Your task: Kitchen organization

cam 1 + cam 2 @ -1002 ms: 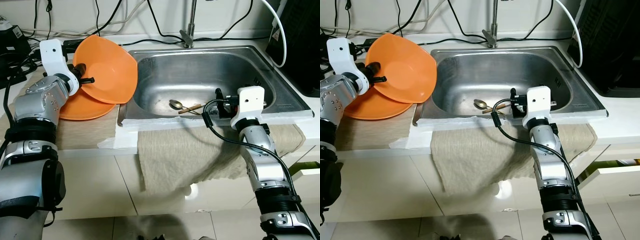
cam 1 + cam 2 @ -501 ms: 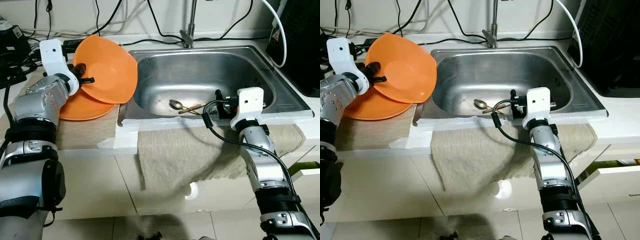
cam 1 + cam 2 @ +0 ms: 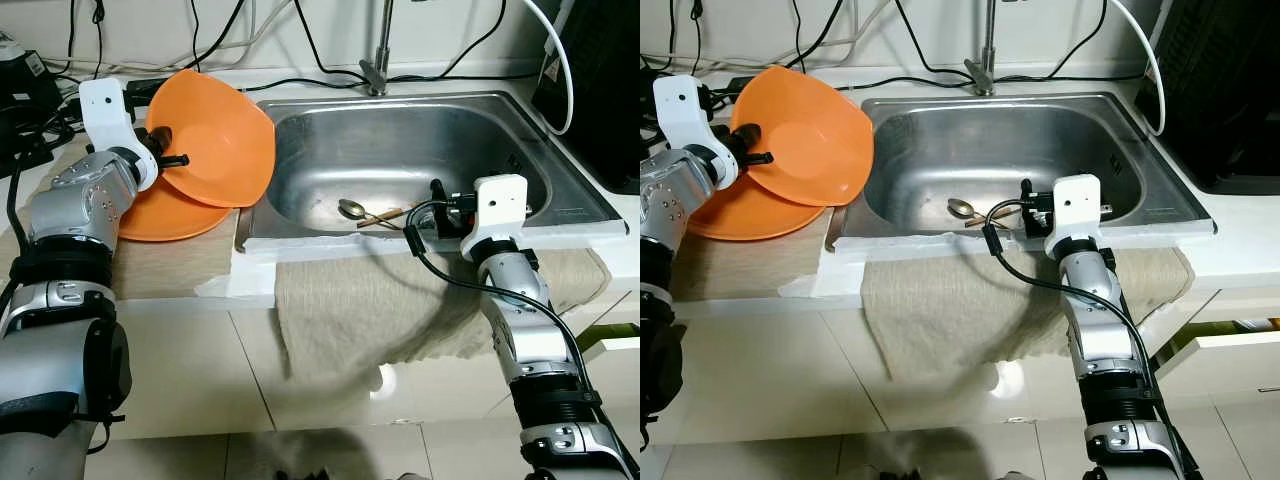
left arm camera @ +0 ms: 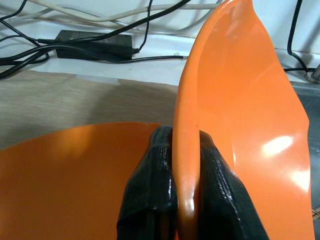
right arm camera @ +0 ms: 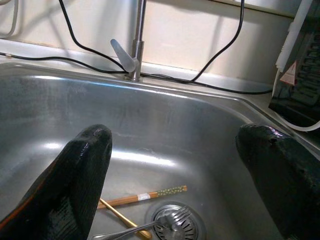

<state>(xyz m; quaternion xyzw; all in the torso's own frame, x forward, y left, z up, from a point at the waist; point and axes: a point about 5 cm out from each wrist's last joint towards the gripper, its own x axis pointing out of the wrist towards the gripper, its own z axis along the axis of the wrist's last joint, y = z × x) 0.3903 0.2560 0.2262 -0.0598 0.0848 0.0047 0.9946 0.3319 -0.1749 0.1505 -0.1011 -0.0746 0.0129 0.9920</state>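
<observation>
**Steel sink, orange bowl held at its left**

Stainless steel rectangular sink point(image 3: 400, 150) holds a metal spoon point(image 3: 351, 208) and wooden chopsticks point(image 5: 142, 196). Left gripper point(image 4: 175, 165) pinches the rim of the tilted orange plastic bowl point(image 3: 215, 135) above an orange plate point(image 3: 165, 215). Right gripper point(image 5: 182, 165) hangs spread wide, empty, over the basin's front edge.

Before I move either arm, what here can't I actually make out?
- Lower orange plate: mostly covered by the tilted orange bowl held in the left tool.
- Chopsticks: near ends hidden behind a right tool finger.
- Faucet: spout cut off by the top edge.
- Black appliance: cropped at the right edge.
</observation>
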